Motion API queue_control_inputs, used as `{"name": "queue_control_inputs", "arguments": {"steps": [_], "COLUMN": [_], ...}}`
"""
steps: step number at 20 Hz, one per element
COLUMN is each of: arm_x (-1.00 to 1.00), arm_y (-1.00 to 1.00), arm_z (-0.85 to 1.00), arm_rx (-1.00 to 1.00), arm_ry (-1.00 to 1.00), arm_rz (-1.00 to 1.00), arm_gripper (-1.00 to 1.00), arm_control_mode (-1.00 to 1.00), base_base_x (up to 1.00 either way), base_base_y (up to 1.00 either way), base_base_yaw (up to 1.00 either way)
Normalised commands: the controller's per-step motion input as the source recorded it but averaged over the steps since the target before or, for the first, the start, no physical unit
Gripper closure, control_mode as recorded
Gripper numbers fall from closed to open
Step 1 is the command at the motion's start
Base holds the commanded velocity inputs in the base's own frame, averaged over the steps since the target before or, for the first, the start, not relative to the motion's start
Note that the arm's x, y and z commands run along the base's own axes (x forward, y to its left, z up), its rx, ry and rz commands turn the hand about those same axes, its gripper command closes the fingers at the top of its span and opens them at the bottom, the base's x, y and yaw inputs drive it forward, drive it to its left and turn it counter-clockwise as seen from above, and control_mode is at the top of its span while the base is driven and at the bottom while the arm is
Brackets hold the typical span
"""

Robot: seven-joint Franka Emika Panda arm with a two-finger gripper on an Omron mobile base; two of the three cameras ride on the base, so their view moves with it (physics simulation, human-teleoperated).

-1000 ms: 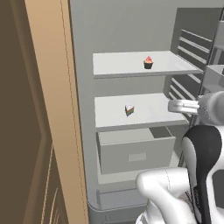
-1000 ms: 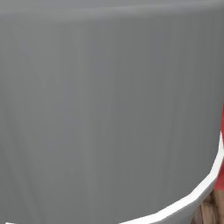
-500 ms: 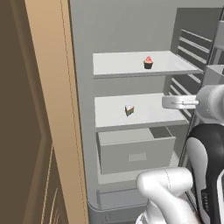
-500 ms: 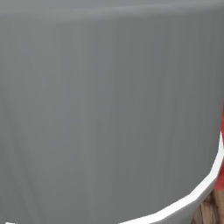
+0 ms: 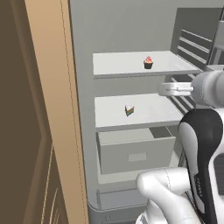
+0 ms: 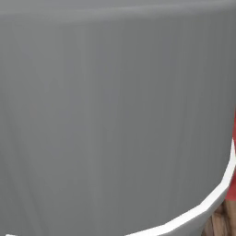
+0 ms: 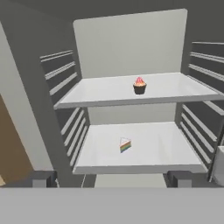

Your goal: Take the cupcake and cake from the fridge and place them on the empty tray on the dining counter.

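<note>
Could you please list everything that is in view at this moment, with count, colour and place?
cupcake: one, dark wrapper with pink-red frosting, on the upper shelf of the fridge, right of centre.
cake: one slice, white top with coloured layers, on the lower shelf, near its middle.
fridge: one, grey, open, with two white shelves.
drawer: one, grey, below the lower shelf, pulled partly out.
cabinet panel: one, tan and brown, left of the fridge.
gripper: one, dark finger tips set wide apart, nothing between them, facing the shelves.

Arm raised from lower right, forearm upright, wrist level, hand (image 7: 109, 179) pointing forward (fingertips spread wide apart), holding nothing
</note>
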Motion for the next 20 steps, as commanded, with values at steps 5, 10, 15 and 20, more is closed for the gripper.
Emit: {"name": "queue_control_inputs", "arguments": {"steps": [5,10,15,20], "arm_x": [0.43,0.36,0.42,0.51], "arm_y": [-0.05,-0.32,-0.15,0.0], "arm_z": [0.04,0.0,0.0,0.0], "arm_rx": [-0.04,-0.01,0.0,-0.03], "arm_ry": [0.01,0.0,0.03,0.07], "arm_rz": [-0.03,0.0,0.0,0.0], "arm_gripper": [-1.0,-1.0,-1.0,-1.0], "arm_control_mode": [-1.0,-1.0,-1.0,-1.0], "base_base_x": [0.0,0.0,0.0,0.0], "base_base_y": [0.0,0.0,0.0,0.0], "base_base_yaw": [0.0,0.0,0.0,0.0]}}
